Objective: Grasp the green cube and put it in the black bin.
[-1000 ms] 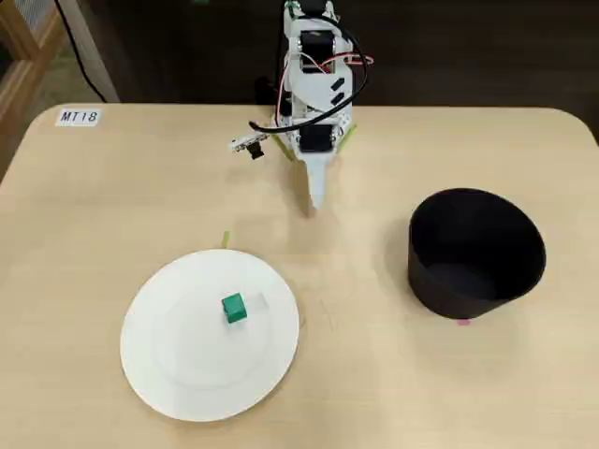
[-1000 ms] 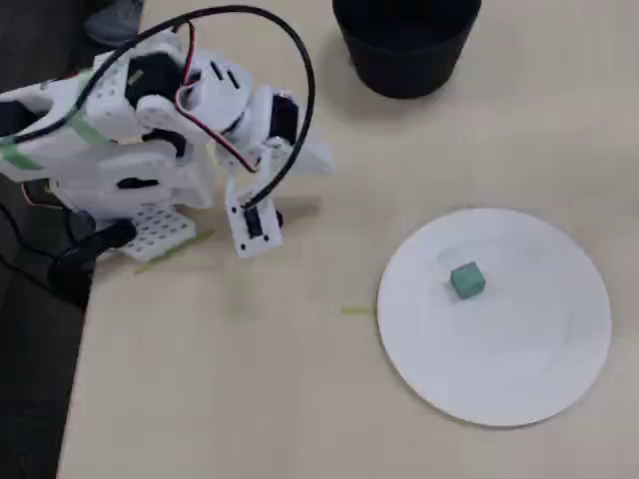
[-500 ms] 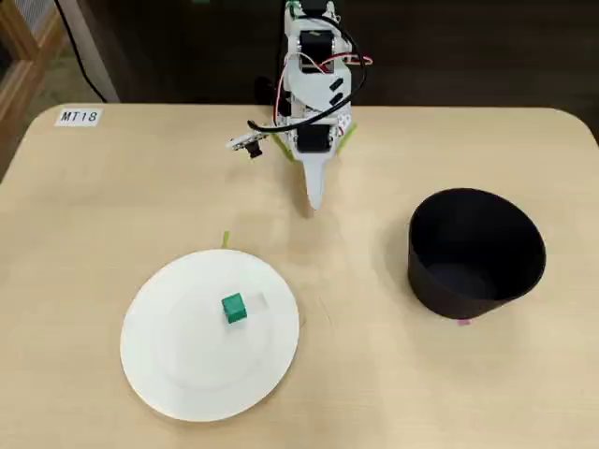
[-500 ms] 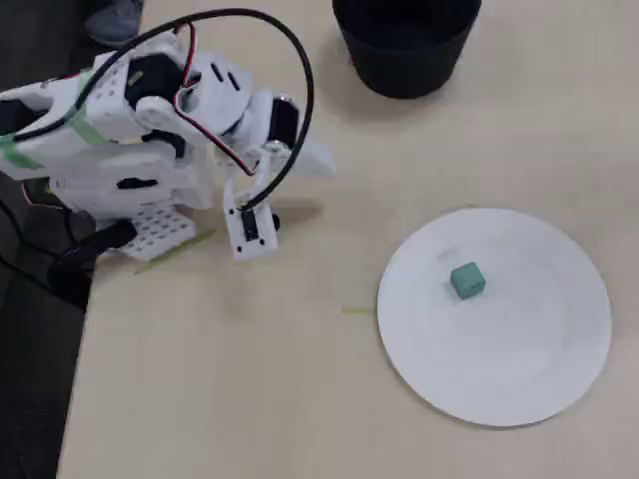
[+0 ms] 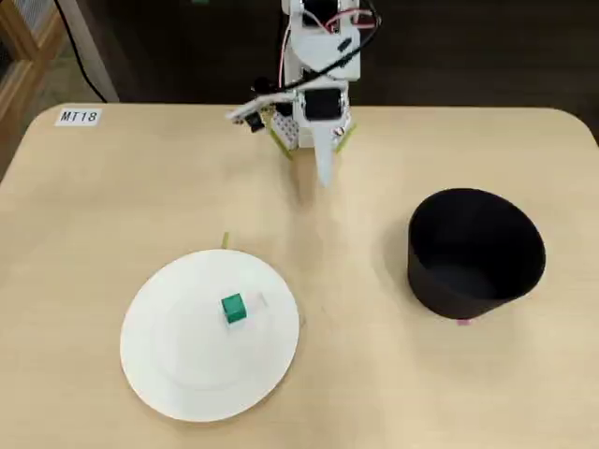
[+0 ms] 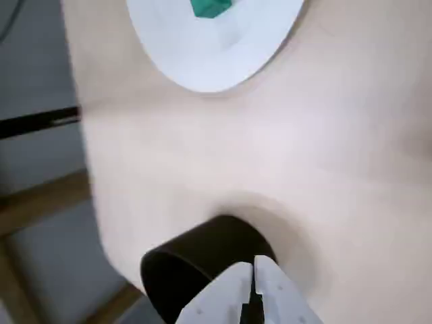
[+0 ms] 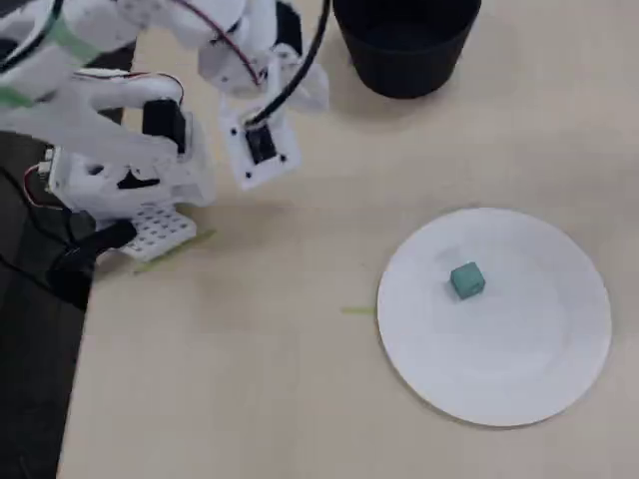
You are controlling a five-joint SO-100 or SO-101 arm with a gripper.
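Note:
The green cube (image 5: 233, 308) lies near the middle of a white plate (image 5: 187, 374) at the front left of the table. It also shows in the wrist view (image 6: 210, 7) and in the other fixed view (image 7: 466, 279). The black bin (image 5: 477, 281) stands empty at the right, apart from the plate. My gripper (image 5: 323, 176) is shut and empty, folded back near the arm's base at the far side, well away from cube and bin. In the wrist view the fingertips (image 6: 236, 283) meet over the bin (image 6: 182, 260).
A thin green tape strip (image 5: 225, 240) lies just beyond the plate. A label reading MT18 (image 5: 78, 117) sits at the far left corner. The arm's base (image 7: 130, 150) stands at the table edge. Bare table lies between plate and bin.

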